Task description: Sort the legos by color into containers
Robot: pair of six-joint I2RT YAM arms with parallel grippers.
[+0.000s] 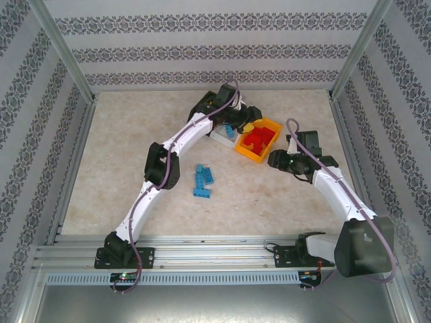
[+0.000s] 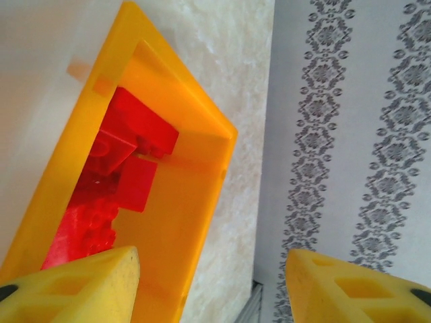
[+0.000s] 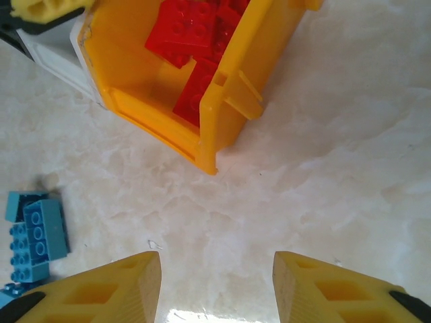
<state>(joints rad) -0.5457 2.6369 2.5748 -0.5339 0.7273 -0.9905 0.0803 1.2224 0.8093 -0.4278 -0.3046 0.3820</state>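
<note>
Orange bin (image 1: 271, 142), far-centre, is holding the red legos (image 1: 256, 139) — reds looking done. Left gripper (image 2: 212, 256) is hovering above it, released and empty; right gripper (image 3: 217, 259) is hanging just right, released too. Blue legos (image 1: 203, 180) are lying loose near-left of it — sorting pending.

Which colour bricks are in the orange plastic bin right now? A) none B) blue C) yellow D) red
D: small red studded plastic bricks lie inside the orange open-topped plastic bin; the blue studded bricks lie loose on the beige table.
</note>
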